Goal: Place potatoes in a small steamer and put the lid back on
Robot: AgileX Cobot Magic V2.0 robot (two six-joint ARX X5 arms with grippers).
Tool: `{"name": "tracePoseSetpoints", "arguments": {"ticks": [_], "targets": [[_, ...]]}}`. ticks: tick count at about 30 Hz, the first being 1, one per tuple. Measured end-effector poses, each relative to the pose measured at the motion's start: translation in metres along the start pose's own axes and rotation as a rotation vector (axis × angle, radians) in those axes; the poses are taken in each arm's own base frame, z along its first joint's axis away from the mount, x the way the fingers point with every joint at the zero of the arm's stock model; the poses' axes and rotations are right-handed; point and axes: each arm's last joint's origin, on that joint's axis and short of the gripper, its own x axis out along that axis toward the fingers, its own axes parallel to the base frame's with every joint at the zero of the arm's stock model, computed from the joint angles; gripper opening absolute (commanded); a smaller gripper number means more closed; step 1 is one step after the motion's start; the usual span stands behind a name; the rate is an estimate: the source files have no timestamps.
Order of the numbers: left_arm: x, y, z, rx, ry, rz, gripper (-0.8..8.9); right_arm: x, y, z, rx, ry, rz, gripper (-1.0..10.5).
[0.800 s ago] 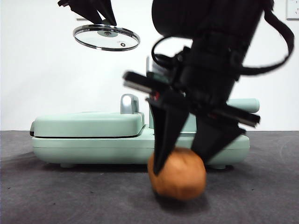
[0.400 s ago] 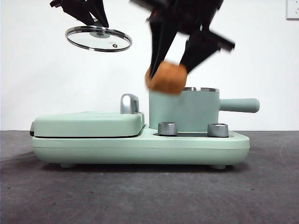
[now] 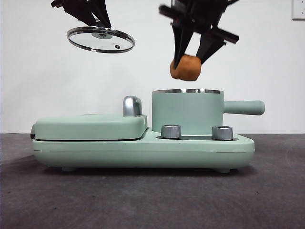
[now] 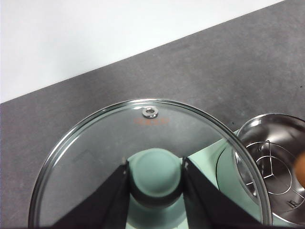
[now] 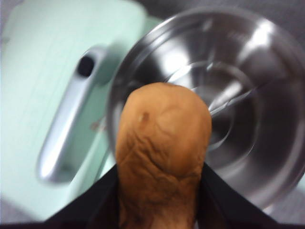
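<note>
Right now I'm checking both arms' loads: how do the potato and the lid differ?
The potato is an opaque orange-brown lump; the lid is a flat clear glass disc with a steel rim. The potato hangs over the open pot; the lid is off to the side, above the griddle. Both are held in the air, the potato by the right gripper, the lid by the left gripper.

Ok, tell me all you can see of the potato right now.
The potato is an orange-brown oblong lump with rough, wrinkled matte skin. The right pincer clamps it between two black jaws, one on each side, and nothing else touches it. It hangs in the air above the small steamer, roughly over the middle of its opening, not yet inside the open steel bowl.
</note>
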Motion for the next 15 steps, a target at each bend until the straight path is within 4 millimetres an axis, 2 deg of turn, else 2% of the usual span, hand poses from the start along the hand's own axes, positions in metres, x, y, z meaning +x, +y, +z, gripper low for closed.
{"name": "tracePoseSetpoints", "arguments": {"ticks": [6, 11, 15], "targets": [[0.0, 0.0, 0.0, 0.0, 0.0, 0.0, 0.06, 0.033, -0.022, 0.021, 0.033, 0.02, -0.029, 0.1], [0.0, 0.0, 0.0, 0.0, 0.0, 0.0, 0.06, 0.058, -0.033, 0.018, 0.056, 0.09, -0.049, 0.1], [0.0, 0.0, 0.0, 0.0, 0.0, 0.0, 0.06, 0.062, -0.033, 0.017, 0.044, 0.103, -0.048, 0.3]]}}
